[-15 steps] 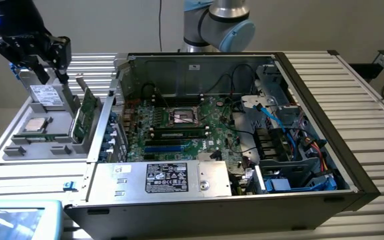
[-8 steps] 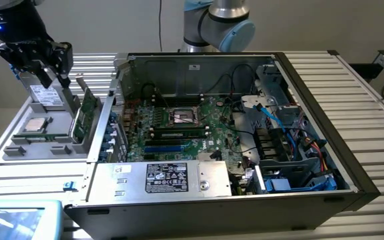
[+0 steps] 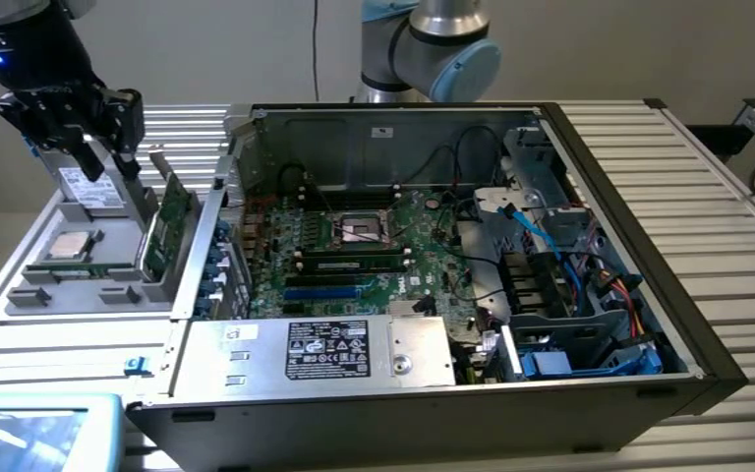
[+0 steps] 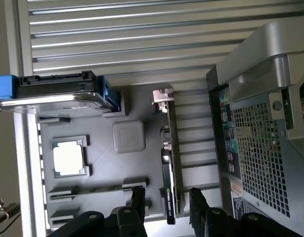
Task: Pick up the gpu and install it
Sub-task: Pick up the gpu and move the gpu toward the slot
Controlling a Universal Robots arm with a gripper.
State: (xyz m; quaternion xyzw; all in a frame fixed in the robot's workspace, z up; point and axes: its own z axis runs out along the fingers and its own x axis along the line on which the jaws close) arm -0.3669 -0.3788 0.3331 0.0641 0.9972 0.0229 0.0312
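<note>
The gpu point(image 3: 165, 224) stands on its long edge in the grey parts tray point(image 3: 50, 290), just outside the open computer case at the exterior view's left. Its green board and silver end bracket show. In the wrist view the gpu point(image 4: 170, 158) is seen edge-on, black cooler on one face. My gripper point(image 3: 109, 167) hangs above the tray, higher than the card and apart from it. It is open: in the wrist view the gripper point(image 4: 168, 200) has one black finger on each side of the card's line, with nothing between them.
A silver hard drive point(image 3: 89, 187) stands at the tray's far end and a CPU point(image 3: 70, 246) lies flat beside the card. The open case point(image 3: 613, 324) shows the motherboard point(image 3: 351, 246), power supply and cables. Slatted table point(image 4: 117, 39) surrounds the tray.
</note>
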